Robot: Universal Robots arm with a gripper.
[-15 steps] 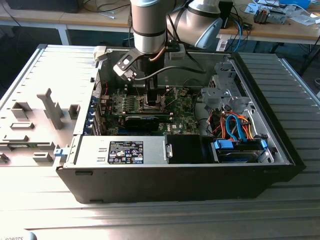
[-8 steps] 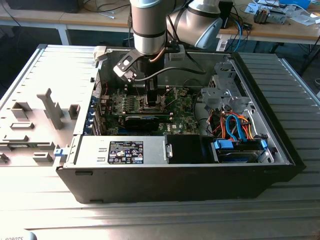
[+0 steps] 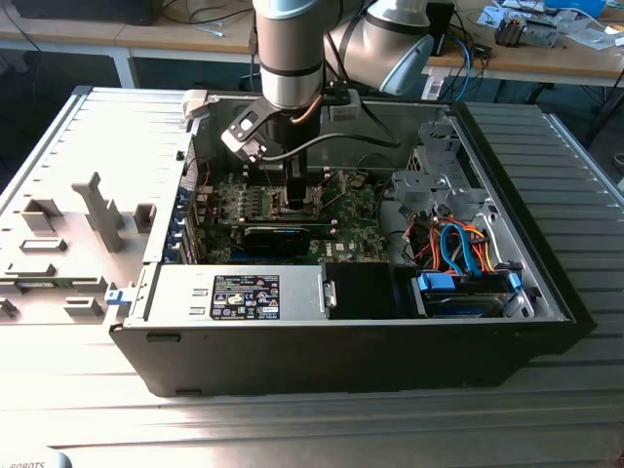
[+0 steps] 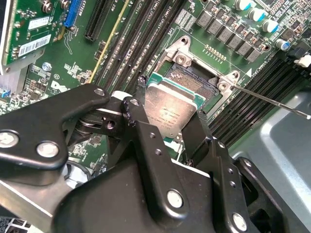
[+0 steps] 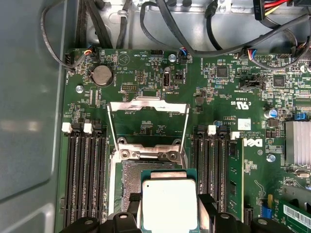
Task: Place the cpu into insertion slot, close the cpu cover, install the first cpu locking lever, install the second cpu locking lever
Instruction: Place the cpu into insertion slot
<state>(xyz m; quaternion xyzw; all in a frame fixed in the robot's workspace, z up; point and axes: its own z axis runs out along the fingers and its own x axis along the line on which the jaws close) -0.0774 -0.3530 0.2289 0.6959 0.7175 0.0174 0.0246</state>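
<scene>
Gripper [image 4: 165, 121] is holding the cpu [image 4: 170, 109] over the insertion slot [image 4: 193, 80]; the cpu cover [image 5: 148, 103] is standing open.

The fingers [image 4: 138, 121] are pinching the chip by two opposite edges, with its silver top facing up. In both wrist views the chip is hanging over the part of the slot nearest the gripper. It is leaving a strip of brown-gold contacts showing beyond its far edge, toward the cover's hinge (I cannot tell whether it is touching the rim). The uncovered part of the slot is therefore lying just ahead of the chip on the hinge side, and chip and slot edges are running roughly parallel. The cover is standing raised behind the slot, and in the second wrist view one thin locking lever [image 4: 272, 99] is sticking out free to the side.
</scene>
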